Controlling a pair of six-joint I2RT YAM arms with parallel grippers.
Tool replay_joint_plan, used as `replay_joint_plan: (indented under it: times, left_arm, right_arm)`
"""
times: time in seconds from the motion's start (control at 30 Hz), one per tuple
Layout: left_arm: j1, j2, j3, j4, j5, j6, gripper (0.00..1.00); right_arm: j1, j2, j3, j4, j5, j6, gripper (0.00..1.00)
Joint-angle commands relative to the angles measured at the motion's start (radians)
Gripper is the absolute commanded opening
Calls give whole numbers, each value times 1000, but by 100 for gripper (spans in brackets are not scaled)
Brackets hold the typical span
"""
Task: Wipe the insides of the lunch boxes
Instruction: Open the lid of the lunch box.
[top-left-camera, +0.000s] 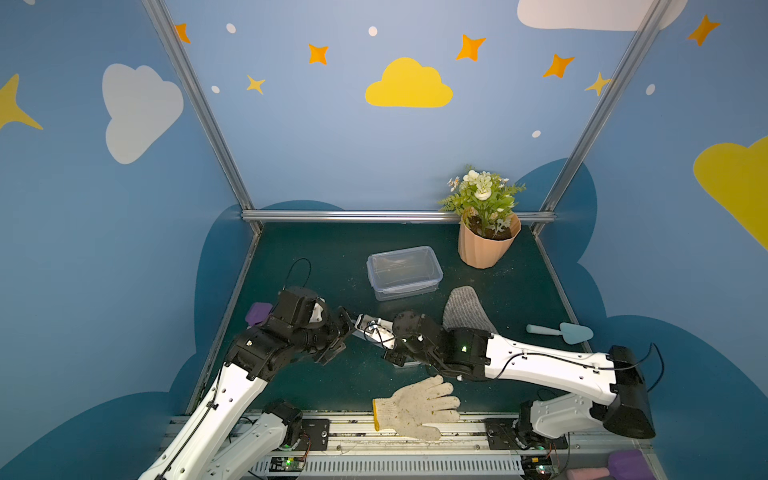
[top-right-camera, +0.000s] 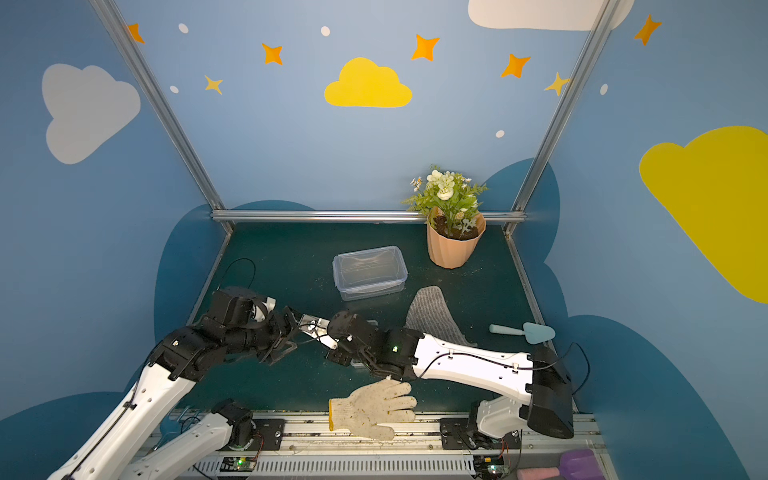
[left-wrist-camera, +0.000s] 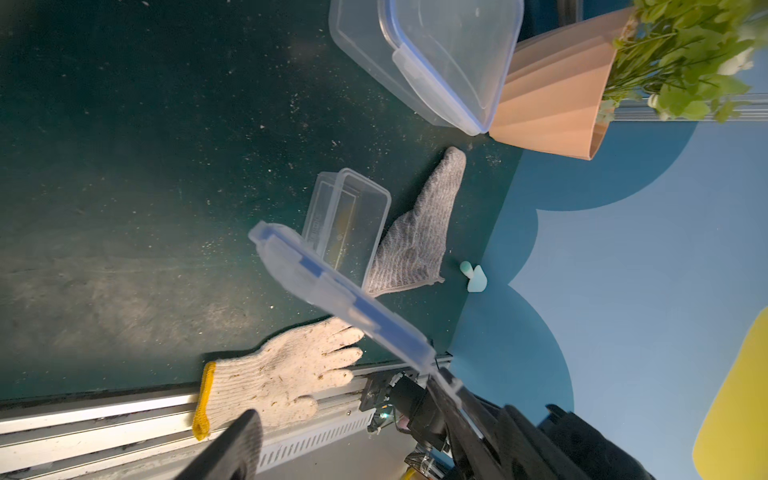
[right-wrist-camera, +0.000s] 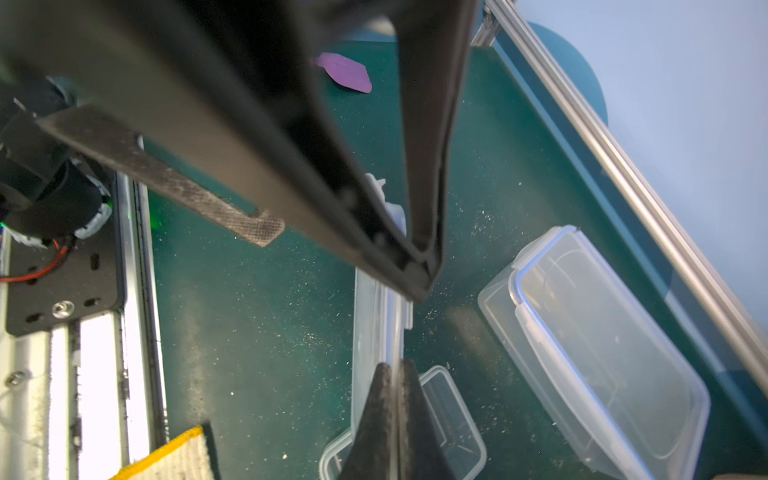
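The large lunch box (top-left-camera: 404, 272) (top-right-camera: 369, 272) stands on the mat with its blue-rimmed lid on, also seen as the large box (right-wrist-camera: 602, 353). The small lunch box (left-wrist-camera: 347, 224) (right-wrist-camera: 457, 419) lies open on the mat beside a grey cloth (left-wrist-camera: 419, 237); in both top views my right arm covers most of it. Its lid (left-wrist-camera: 332, 291) (right-wrist-camera: 376, 316) hangs in the air, and my right gripper (right-wrist-camera: 392, 374) is shut on one edge of it. My left gripper (top-left-camera: 345, 336) (left-wrist-camera: 386, 415) stands open around the lid's other end.
A peach flower pot (top-left-camera: 488, 245) stands at the back right. The grey cloth (top-left-camera: 465, 311) lies in front of it, with a teal trowel (top-left-camera: 561, 332) to the right. A white work glove (top-left-camera: 415, 405) rests on the front edge. A purple tool (top-left-camera: 257, 313) lies behind the left arm.
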Motion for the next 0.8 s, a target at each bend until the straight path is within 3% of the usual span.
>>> replay_joint_plan:
  times: [0.0, 0.27, 0.4, 0.73, 0.77]
  left_arm:
    - [9, 12, -7, -49, -44, 36, 88]
    - [40, 17, -58, -20, -71, 25, 81]
    - [48, 14, -80, -17, -83, 16, 64]
    - [50, -13, -117, 14, -95, -24, 5]
    - [50, -20, -120, 15, -104, -27, 5]
  right_arm:
    - [30, 10, 25, 52, 66, -104, 0]
    - [107, 19, 2, 112, 131, -193, 0]
    - [129, 22, -10, 140, 154, -208, 0]
    - [138, 43, -17, 175, 171, -192, 0]
    - [139, 43, -23, 181, 174, -186, 0]
